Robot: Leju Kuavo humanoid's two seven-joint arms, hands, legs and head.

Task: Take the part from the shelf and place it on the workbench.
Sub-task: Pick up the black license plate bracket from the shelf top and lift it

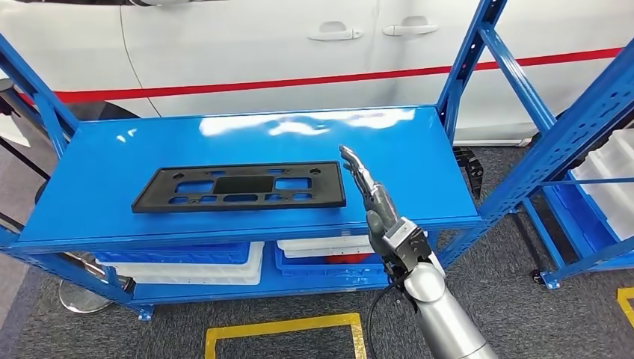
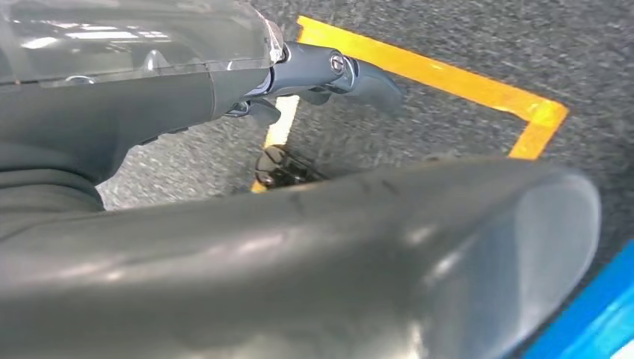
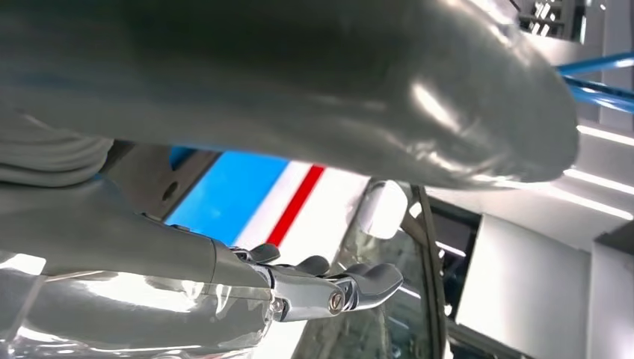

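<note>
- In the middle of the head view, the black part point(image 1: 241, 187) lies flat on the blue shelf point(image 1: 419, 142), untouched.
- Just right of it, the right hand point(image 1: 374, 202) is raised over the shelf's front edge, fingers straight and held together, holding nothing, close to the part's right end but apart from it.
- The left hand point(image 2: 329, 75) hangs over the grey floor by a yellow line point(image 2: 441, 78), fingers loosely extended and empty.
- Judging from this, nothing is done yet: gripping, lifting and carrying to the workbench all remain.
</note>
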